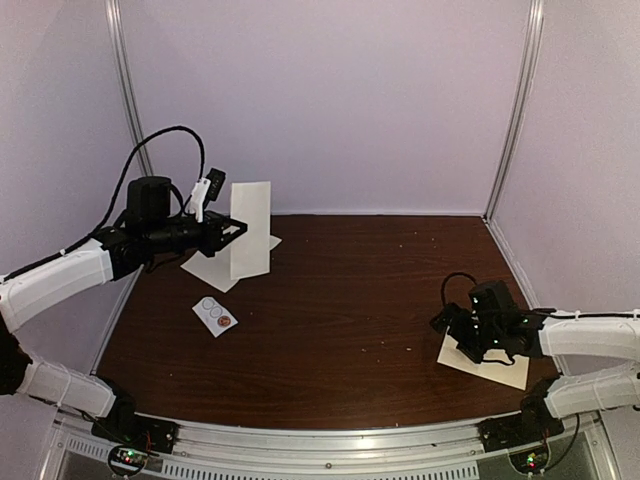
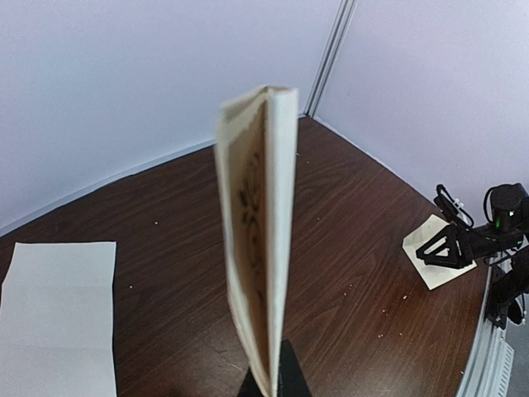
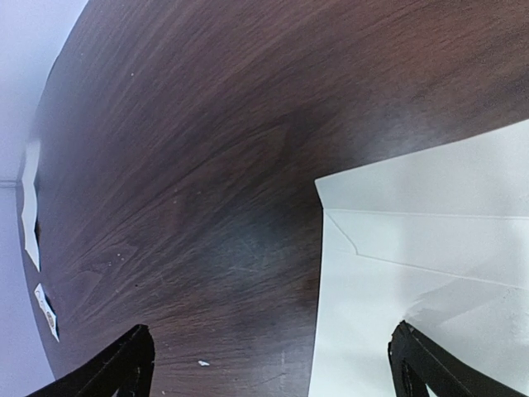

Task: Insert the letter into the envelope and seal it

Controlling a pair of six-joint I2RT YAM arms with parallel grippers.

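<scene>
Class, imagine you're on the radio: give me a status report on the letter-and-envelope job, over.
Left gripper shut on folded letter, held upright. Right gripper open above envelope, lying flat. Creased sheet and sticker card off to the left, not blocking.

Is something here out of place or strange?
The folded letter stands upright in the air, pinched by the left gripper, far from the envelope lying under the open right gripper. Small pale specks litter the table.
</scene>
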